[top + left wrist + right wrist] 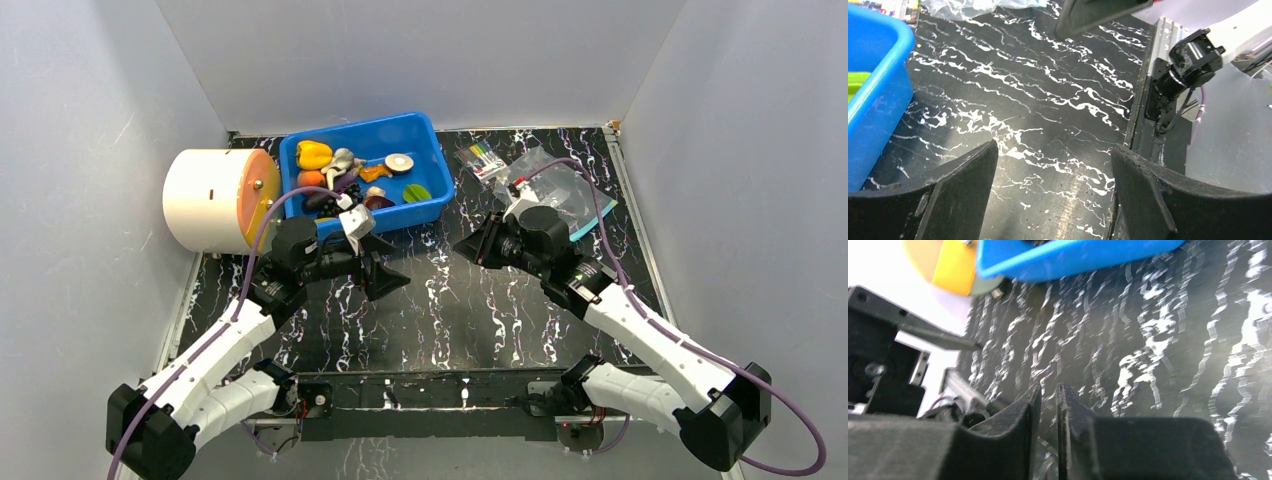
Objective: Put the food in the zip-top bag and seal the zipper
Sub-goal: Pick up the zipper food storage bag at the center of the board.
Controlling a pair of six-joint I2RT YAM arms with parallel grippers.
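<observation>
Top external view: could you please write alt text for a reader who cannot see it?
Two robot arms reach over a black marbled table, holding nothing; the left fingers are spread open beside a blue tub of toy food. A clear zip-top bag lies at the back right, just behind the right fingers.

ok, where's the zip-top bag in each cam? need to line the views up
Top external: the zip-top bag lies at the table's far right, just right of the marker packet.
Left wrist: crumpled clear plastic at the top edge, left of centre.
Right wrist: not in it.
Shared landmark: the blue bin, centre-back from above, at the left edge in left wrist, along the top in right wrist.
</observation>
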